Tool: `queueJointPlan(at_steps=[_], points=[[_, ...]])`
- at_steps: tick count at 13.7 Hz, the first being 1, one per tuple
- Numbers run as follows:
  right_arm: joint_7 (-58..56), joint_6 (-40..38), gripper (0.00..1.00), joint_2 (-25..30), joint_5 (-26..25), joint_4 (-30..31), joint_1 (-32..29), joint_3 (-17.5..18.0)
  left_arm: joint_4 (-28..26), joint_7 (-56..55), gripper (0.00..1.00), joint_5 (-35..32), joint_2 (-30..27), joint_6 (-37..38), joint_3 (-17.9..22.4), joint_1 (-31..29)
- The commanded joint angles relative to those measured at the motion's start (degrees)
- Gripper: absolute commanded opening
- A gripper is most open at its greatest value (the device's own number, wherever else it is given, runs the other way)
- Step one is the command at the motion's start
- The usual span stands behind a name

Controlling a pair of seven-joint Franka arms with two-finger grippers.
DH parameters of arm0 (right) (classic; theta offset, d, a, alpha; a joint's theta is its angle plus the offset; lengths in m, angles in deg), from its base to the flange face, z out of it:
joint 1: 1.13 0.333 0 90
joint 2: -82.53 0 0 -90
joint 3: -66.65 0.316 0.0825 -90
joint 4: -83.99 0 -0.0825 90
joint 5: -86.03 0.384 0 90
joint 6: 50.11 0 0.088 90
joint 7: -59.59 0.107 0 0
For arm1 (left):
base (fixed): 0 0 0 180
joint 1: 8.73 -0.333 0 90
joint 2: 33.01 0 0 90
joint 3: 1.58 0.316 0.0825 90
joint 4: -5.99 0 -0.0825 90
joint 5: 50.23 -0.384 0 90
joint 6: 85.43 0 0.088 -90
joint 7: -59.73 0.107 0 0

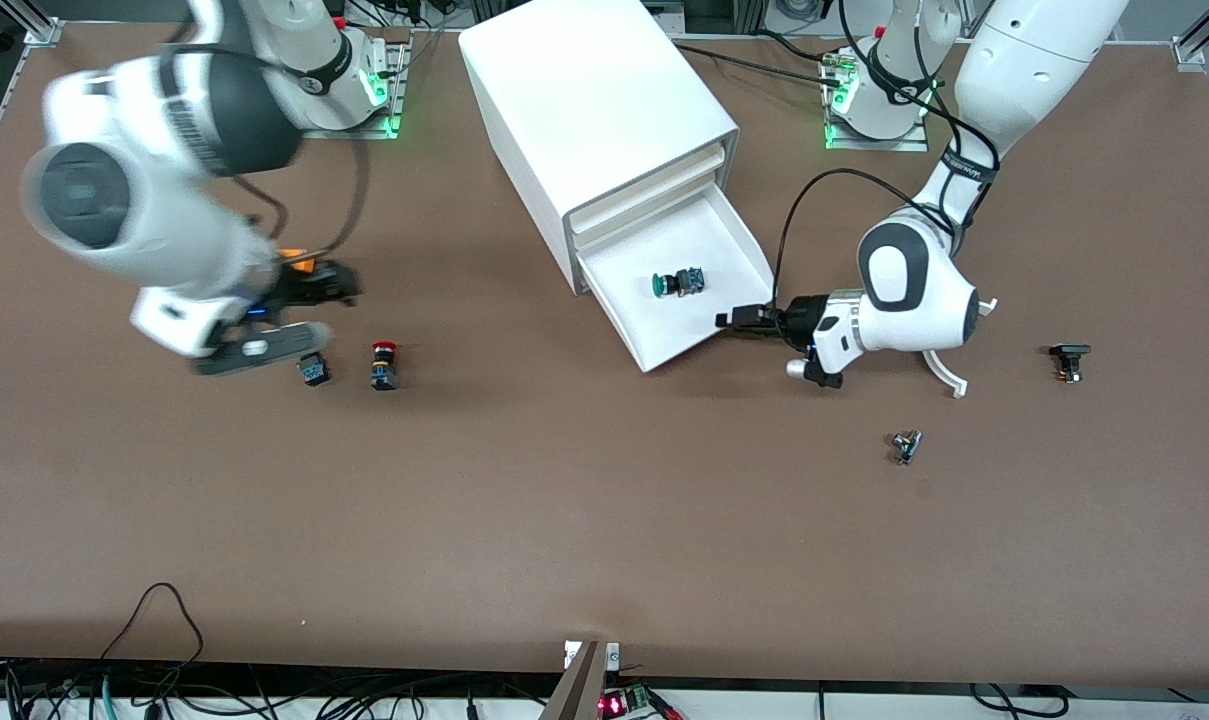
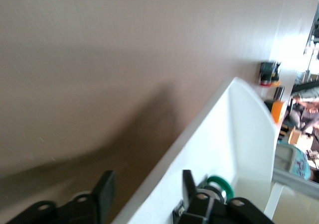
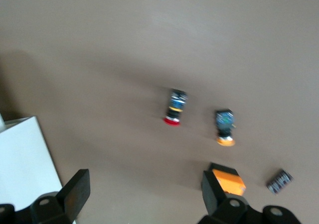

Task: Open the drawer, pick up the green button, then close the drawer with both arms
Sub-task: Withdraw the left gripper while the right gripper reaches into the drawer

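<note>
The cabinet (image 1: pixel 584 120) stands at the robots' side of the table, and its lowest drawer (image 1: pixel 664 345) is pulled out. The green-capped button (image 1: pixel 679 284) lies on its side in the drawer, also seen in the left wrist view (image 2: pixel 222 184). My left gripper (image 1: pixel 729 320) is open at the drawer's front corner toward the left arm's end. In the left wrist view (image 2: pixel 147 191) one finger is outside the drawer's wall (image 2: pixel 209 129) and one inside, near the button. My right gripper (image 1: pixel 342 310) is open and empty over small parts on the table, also in its wrist view (image 3: pixel 144 189).
A red-capped button (image 1: pixel 384 365) (image 3: pixel 175 109) and a yellow-capped one (image 1: pixel 313 369) (image 3: pixel 225 129) lie on the table by the right gripper. A small black part (image 1: pixel 1069 360) and a small metal part (image 1: pixel 905 446) lie toward the left arm's end.
</note>
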State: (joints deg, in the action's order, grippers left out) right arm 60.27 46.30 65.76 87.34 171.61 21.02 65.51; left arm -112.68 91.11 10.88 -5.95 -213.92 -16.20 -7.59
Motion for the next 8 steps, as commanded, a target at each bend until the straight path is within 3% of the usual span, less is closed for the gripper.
queueJointPlan(at_steps=[1, 4, 5, 8], points=[[-1.99, 1.75, 1.0, -4.57, 0.53, -5.34, 3.07, 1.65, -1.04, -1.5, 1.0, 0.41, -8.14, -0.87, 1.52, -4.11], [-10.5, 5.19, 1.0, -10.54, 1.14, -11.23, 3.07, 8.85, -1.82, -1.67, 1.0, -0.54, -15.25, -1.41, 2.14, -8.34], [-12.88, 5.19, 1.0, -12.47, 1.58, -13.34, 3.25, 11.49, -2.18, -1.59, 1.0, -5.25, -17.98, -1.32, 2.14, -10.0], [-21.05, 6.07, 1.0, -18.8, 1.06, -19.84, 5.52, 18.7, -0.09, -1.94, 1.0, -28.87, -26.94, 2.87, 3.28, -11.78]])
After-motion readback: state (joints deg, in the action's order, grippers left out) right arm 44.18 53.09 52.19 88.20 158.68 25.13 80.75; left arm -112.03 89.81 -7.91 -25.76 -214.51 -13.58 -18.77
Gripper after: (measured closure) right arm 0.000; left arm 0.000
